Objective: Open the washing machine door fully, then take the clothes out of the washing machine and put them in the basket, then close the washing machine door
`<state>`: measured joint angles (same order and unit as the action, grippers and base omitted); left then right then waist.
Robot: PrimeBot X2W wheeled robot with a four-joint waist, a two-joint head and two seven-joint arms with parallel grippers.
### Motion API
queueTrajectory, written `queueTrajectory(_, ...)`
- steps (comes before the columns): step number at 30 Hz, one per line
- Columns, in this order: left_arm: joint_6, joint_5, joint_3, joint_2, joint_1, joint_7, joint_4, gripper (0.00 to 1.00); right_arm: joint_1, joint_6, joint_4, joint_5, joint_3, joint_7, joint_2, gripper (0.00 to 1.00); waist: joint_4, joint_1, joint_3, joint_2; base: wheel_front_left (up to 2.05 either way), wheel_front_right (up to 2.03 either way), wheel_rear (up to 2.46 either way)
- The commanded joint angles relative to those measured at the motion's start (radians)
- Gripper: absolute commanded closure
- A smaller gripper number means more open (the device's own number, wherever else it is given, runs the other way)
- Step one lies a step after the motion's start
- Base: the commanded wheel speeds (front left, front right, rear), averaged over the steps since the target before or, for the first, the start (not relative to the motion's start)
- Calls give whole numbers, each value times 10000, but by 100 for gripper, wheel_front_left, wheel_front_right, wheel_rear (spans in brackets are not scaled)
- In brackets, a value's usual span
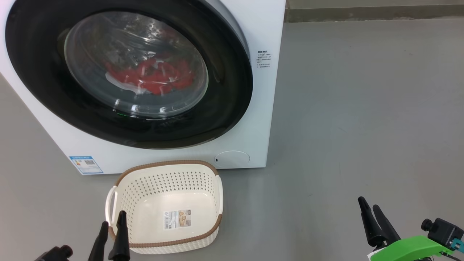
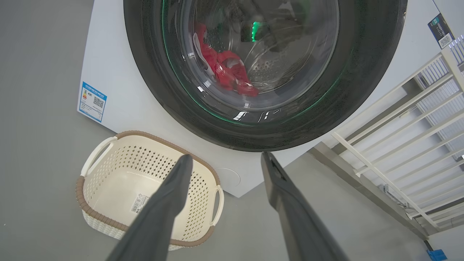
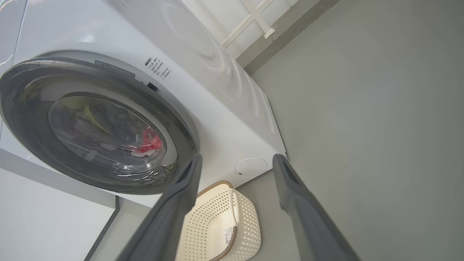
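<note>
Red clothes with white parts (image 1: pixel 156 78), one soft bundle, lie in the drum behind the one large round door of glossy black rim and clear glass (image 1: pixel 40 72). The door sits closed on the single white boxy front-loading washing machine (image 1: pixel 264 108). One cream perforated plastic basket with a brown woven-look rim (image 1: pixel 163 164) stands on the grey floor (image 1: pixel 362 108) just in front of the machine, its sole content a paper label (image 1: pixel 177 219). Two grippers: the left gripper (image 1: pixel 113 217) at the basket's near left corner, the right gripper (image 1: pixel 367 202) well apart to the right. Both are spread wide and empty.
</note>
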<state>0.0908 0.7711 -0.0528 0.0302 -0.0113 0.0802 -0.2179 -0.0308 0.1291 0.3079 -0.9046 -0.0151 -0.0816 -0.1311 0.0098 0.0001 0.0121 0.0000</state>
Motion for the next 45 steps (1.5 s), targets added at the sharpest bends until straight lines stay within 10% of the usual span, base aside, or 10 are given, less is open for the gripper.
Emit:
queueTrajectory(1,-79,-359,119,161,150,140,301,0,-303,8,-237,320,-146,-134,-189,0,6,-1,4,0,0,0,0)
queueTrajectory(45,-717,-5683,-548,396,-83,1402,713,0,-280,14,-349,4979,-721,-1390,-753,0,77,-1,170,0,0,0,0)
